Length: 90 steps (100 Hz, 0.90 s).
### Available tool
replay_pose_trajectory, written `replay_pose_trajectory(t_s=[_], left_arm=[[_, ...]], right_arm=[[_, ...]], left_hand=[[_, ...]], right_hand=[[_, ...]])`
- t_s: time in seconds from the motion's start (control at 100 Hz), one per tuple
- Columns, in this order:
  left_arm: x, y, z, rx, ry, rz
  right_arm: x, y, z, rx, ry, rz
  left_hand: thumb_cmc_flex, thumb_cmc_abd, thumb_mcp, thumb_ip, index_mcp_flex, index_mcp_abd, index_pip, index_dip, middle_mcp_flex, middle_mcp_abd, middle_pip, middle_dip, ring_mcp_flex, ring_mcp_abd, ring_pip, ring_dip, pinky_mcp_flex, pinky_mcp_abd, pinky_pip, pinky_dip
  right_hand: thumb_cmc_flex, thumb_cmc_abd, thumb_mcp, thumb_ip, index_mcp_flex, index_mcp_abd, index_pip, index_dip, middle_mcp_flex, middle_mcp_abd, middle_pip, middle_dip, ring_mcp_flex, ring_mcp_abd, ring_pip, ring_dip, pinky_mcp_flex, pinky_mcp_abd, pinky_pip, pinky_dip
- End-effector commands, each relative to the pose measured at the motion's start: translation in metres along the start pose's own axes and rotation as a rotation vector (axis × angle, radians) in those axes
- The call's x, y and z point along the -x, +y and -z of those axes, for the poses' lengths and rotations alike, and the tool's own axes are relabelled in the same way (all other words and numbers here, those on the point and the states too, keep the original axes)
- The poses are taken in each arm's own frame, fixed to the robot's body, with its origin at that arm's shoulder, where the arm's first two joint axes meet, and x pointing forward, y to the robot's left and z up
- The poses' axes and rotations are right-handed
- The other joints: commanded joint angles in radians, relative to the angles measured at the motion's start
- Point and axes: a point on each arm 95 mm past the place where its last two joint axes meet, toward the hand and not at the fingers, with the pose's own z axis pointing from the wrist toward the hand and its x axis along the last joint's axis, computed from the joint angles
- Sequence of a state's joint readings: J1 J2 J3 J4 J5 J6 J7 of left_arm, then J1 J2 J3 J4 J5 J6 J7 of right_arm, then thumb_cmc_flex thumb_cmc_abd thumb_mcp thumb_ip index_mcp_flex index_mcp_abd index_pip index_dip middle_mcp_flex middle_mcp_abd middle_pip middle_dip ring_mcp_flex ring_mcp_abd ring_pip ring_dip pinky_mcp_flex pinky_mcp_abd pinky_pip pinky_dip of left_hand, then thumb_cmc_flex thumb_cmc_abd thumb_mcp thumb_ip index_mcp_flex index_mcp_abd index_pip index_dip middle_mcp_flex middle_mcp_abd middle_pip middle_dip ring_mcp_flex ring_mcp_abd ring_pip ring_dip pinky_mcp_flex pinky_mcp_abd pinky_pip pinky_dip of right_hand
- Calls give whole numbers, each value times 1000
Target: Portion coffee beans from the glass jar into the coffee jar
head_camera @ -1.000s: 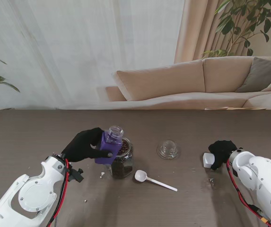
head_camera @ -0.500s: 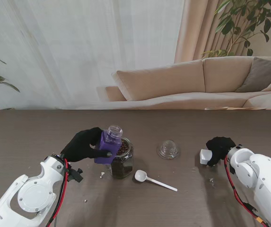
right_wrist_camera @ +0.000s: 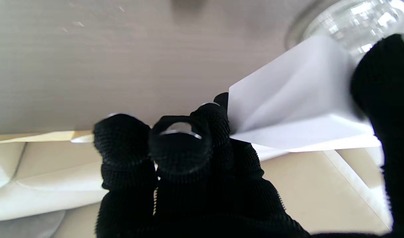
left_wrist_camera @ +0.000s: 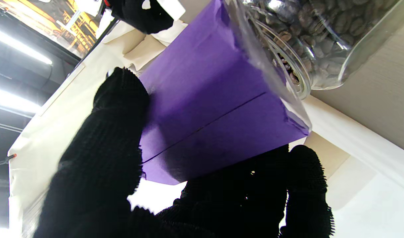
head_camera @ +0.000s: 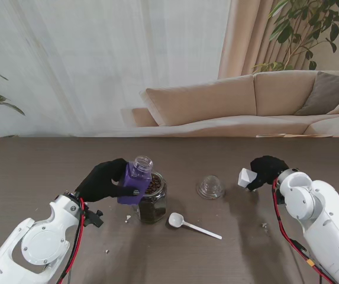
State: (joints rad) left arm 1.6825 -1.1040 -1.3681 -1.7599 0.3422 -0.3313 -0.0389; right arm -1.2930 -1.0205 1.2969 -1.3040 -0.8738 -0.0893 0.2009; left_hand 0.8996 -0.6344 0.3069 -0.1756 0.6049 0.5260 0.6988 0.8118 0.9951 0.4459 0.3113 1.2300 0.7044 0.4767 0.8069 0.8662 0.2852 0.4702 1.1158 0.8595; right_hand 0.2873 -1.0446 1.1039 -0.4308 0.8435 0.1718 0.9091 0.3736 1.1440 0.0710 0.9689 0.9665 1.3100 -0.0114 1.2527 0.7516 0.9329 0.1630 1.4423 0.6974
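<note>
Purple-wrapped coffee jar (head_camera: 136, 182) tilted in left hand (head_camera: 102, 180) by bean-filled glass jar (head_camera: 152, 204); right hand (head_camera: 266, 171) grips white lid (head_camera: 244, 177).

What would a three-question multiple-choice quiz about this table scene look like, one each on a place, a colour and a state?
1. Where does the white spoon lie?
A. On the table, nearer to me than the glass lid
B. Inside the bean jar
C. In the right hand

2. What colour is the bottle in the left hand?
A. Green
B. Purple
C. Red

3. What is the right hand doing?
A. Lying flat and open on the table
B. Gripping the spoon
C. Holding a small white cap

Answers:
1 A, the spoon rests on bare table, with the lid farther from me.
2 B, its body shows purple in both the stand and left wrist views.
3 C, the fingers close on the white piece.
</note>
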Motion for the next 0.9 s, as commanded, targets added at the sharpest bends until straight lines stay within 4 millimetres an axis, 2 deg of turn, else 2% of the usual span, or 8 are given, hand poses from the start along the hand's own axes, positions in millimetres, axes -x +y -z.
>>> replay_pose_trajectory(t_s=[0.0, 0.37, 0.89], left_arm=[[-2, 1, -2, 13, 11, 7], [-5, -3, -7, 18, 35, 7], [-7, 0, -21, 61, 65, 27]], right_arm=[[-19, 19, -1, 35, 35, -13], [-63, 67, 7, 128, 110, -103], [-124, 104, 32, 241, 249, -271]], left_hand=[[187, 117, 356, 63, 97, -43, 393, 62, 85, -68, 76, 25, 20, 37, -2, 17, -35, -55, 46, 32], [186, 118, 355, 63, 96, -45, 393, 63, 86, -70, 76, 25, 20, 36, -2, 17, -34, -54, 47, 33], [186, 117, 357, 63, 96, -46, 394, 63, 86, -72, 75, 26, 19, 35, -3, 17, -34, -56, 47, 33]], right_hand=[[182, 114, 117, 53, 205, -345, 190, 136, 33, -116, 18, 28, 8, -11, 7, 15, -147, 5, 44, 5], [185, 116, 111, 55, 206, -343, 187, 139, 34, -112, 15, 30, 8, -9, 10, 16, -147, 8, 44, 7], [196, 117, 105, 59, 206, -333, 184, 140, 34, -101, 11, 34, 8, 2, 13, 16, -151, 16, 43, 8]])
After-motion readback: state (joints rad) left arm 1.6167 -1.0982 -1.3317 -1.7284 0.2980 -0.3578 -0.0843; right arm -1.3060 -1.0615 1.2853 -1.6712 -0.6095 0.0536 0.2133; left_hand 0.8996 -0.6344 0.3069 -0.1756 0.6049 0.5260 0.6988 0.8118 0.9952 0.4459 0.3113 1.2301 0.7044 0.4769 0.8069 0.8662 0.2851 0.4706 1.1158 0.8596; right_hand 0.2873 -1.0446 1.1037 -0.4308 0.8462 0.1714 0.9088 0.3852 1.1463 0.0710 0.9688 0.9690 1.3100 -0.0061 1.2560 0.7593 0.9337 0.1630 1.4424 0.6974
